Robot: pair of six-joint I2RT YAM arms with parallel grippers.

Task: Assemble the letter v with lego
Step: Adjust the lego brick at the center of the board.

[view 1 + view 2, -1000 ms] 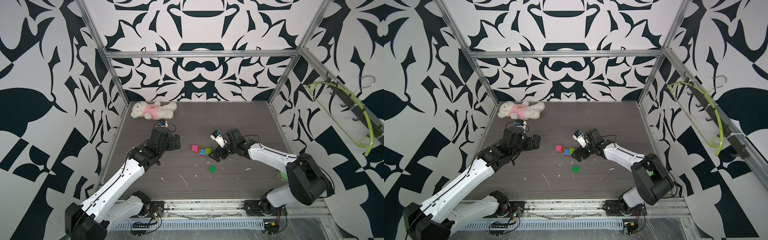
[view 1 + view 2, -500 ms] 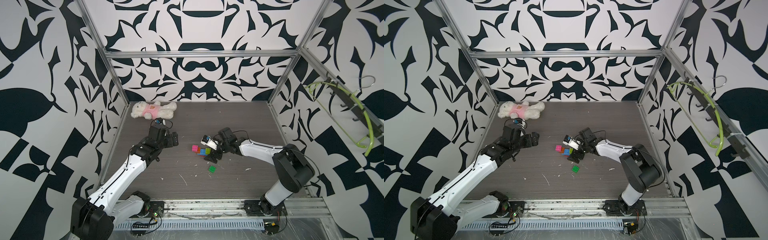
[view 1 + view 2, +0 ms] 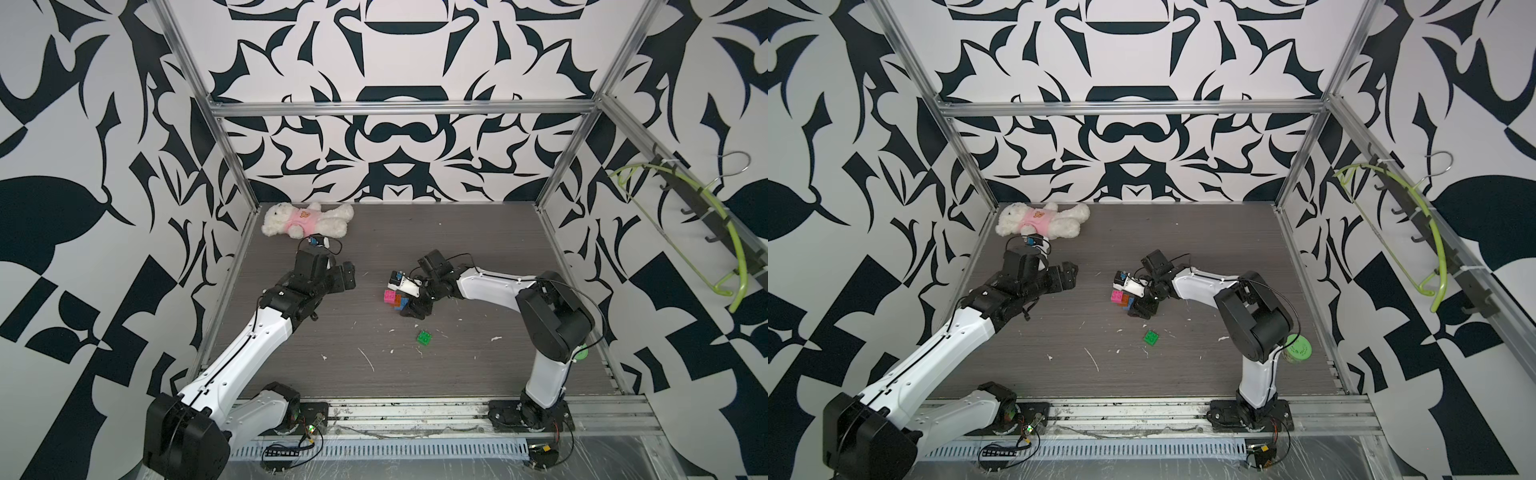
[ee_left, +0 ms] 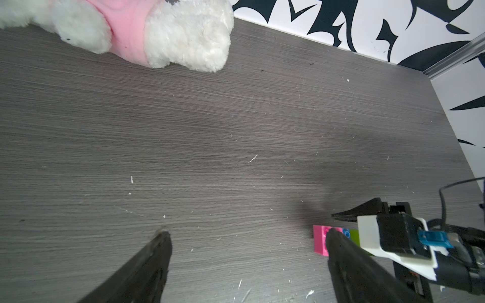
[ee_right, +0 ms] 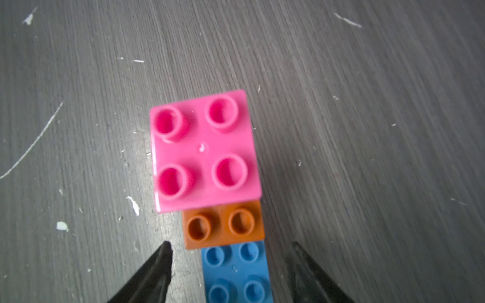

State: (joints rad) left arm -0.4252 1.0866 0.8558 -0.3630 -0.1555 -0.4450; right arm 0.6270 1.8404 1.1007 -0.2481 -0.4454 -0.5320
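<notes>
The letter v [image 3: 390, 296] is a short chain of joined lego on the dark table, also seen in a top view [image 3: 1117, 296]. The right wrist view shows its pink brick [image 5: 204, 149], orange brick [image 5: 224, 225] and blue brick [image 5: 236, 272]. My right gripper [image 5: 231, 251] is lowered over the chain [image 3: 411, 309], open, with one finger on each side of the blue brick and a gap at both. A loose green brick [image 3: 424, 337] lies nearer the front. My left gripper [image 3: 347, 279] is open and empty to the chain's left; its wrist view [image 4: 248, 233] shows the pink end [image 4: 319, 241].
A white plush bear [image 3: 305, 220] in a pink shirt lies at the back left corner. A green round object [image 3: 1298, 349] stands to the right of the right arm's elbow near the right edge. A lime hanger [image 3: 735, 249] hangs on the right wall. White scraps dot the table.
My right gripper has moved left and down over the brick chain, and its jaws have narrowed around the blue brick. The left gripper has shifted slightly back towards the bear and stays open.
</notes>
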